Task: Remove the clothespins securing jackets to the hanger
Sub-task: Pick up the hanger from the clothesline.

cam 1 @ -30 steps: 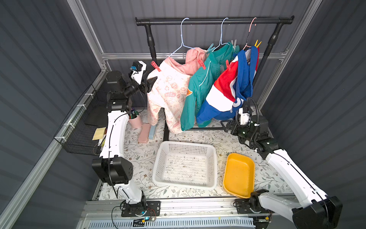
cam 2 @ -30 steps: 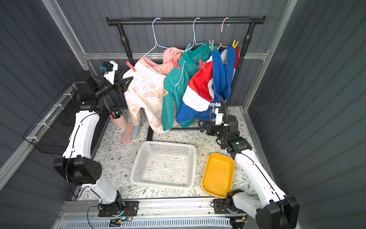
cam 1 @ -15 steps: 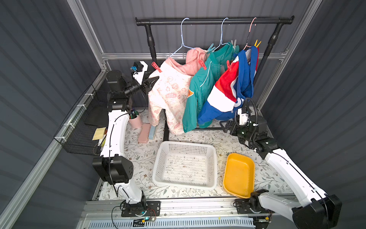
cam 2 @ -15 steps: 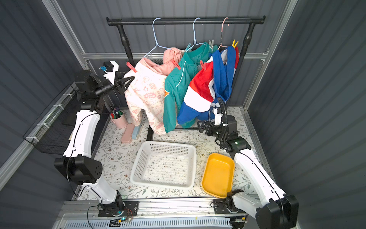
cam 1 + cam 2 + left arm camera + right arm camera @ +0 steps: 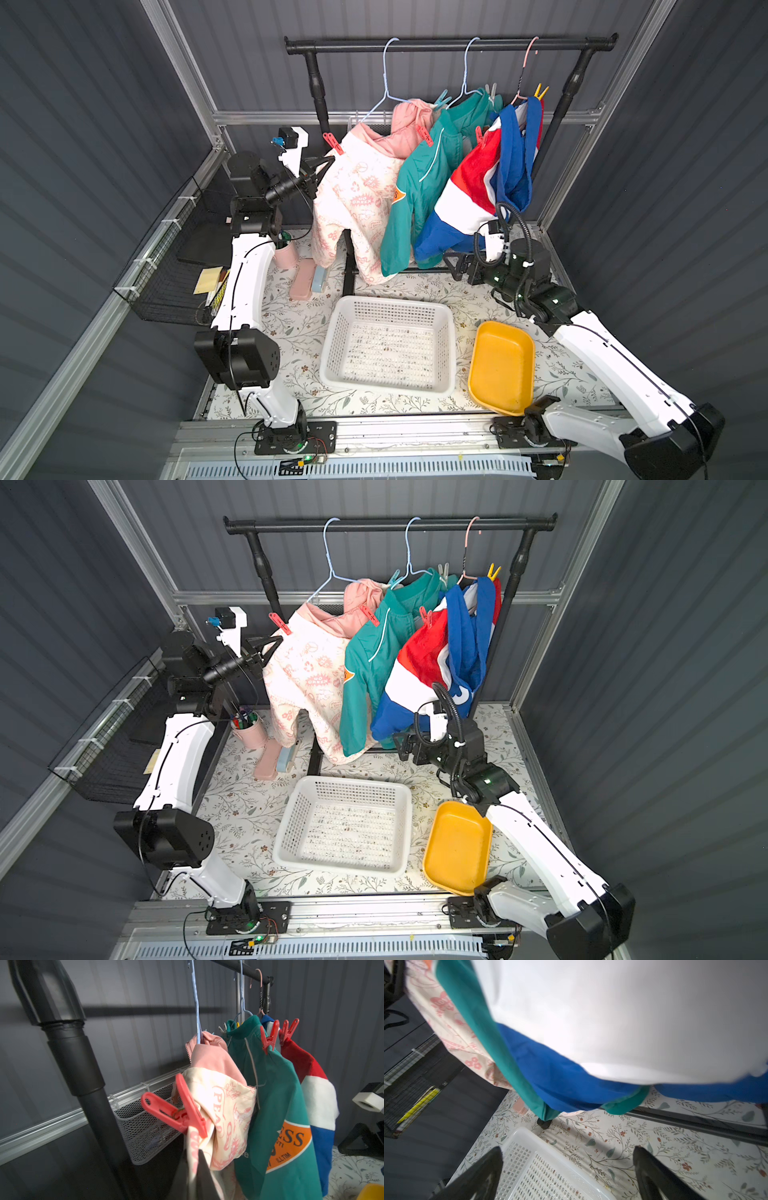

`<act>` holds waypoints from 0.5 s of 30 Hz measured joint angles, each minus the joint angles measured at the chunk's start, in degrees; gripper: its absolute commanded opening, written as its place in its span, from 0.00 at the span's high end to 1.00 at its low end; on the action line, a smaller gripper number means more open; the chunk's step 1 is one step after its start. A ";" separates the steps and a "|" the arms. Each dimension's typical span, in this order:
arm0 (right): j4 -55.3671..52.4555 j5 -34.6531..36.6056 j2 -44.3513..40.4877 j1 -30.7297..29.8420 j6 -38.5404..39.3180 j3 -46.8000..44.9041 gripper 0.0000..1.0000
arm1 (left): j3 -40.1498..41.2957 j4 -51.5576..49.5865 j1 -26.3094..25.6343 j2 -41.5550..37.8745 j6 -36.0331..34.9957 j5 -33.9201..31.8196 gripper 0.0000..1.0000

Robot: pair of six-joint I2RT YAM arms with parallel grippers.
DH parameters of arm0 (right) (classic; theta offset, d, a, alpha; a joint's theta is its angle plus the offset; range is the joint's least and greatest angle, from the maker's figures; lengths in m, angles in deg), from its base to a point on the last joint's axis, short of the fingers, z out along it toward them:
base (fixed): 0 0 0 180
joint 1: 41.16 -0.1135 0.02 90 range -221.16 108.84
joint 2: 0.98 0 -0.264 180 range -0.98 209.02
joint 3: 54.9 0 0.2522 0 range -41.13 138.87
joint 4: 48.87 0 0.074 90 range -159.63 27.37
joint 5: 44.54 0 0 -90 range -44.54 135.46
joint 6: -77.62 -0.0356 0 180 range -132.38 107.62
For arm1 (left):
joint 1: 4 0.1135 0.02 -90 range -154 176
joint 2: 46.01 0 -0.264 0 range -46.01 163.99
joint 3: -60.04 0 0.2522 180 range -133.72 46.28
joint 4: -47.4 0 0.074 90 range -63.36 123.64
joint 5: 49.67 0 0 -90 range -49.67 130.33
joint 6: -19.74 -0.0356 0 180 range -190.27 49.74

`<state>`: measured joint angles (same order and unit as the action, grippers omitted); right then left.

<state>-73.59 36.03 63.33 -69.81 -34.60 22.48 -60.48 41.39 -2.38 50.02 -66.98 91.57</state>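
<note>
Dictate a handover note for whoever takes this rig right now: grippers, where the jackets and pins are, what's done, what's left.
Left gripper: shut, apparently pinching the cream jacket just below its red clothespin.
Right gripper: open, empty, low under the colour-block jacket.
Teal jacket hangs between them; all three are on hangers.
Done: nothing; white basket and yellow tray hold no pins.
Left: six pins: that one, second red pin, third red pin, pale teal pin, grey pin, yellow pin.

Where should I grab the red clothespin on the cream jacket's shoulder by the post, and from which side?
Grip the red clothespin by its two splayed tails, not the jaws biting the cream jacket at its shoulder. Come from the rack post side: the tails stick out that way, clear of cloth, so squeezing them together should open it.
</note>
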 measured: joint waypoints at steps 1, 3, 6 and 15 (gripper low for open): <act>0.52 -0.02 0.17 -0.94 0.46 0.44 0.01 | 1.01 0.46 -0.70 -0.98 1.20 -0.61 1.00; 1.75 -0.13 1.11 -2.64 1.49 1.49 0.01 | 2.56 1.36 -2.43 -3.06 3.78 -2.14 1.00; 3.45 -0.39 4.13 -5.14 2.69 3.87 0.01 | 3.02 1.73 -5.40 -5.51 6.78 -5.09 1.00; 8.33 -1.88 13.86 -10.58 3.32 10.69 0.01 | 2.99 0.13 -7.61 -9.77 12.13 -12.28 1.00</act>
<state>-65.26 34.15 77.19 -80.38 -31.28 33.17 -57.49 41.52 -9.98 40.25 -54.84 79.29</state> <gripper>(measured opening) 0.989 0.087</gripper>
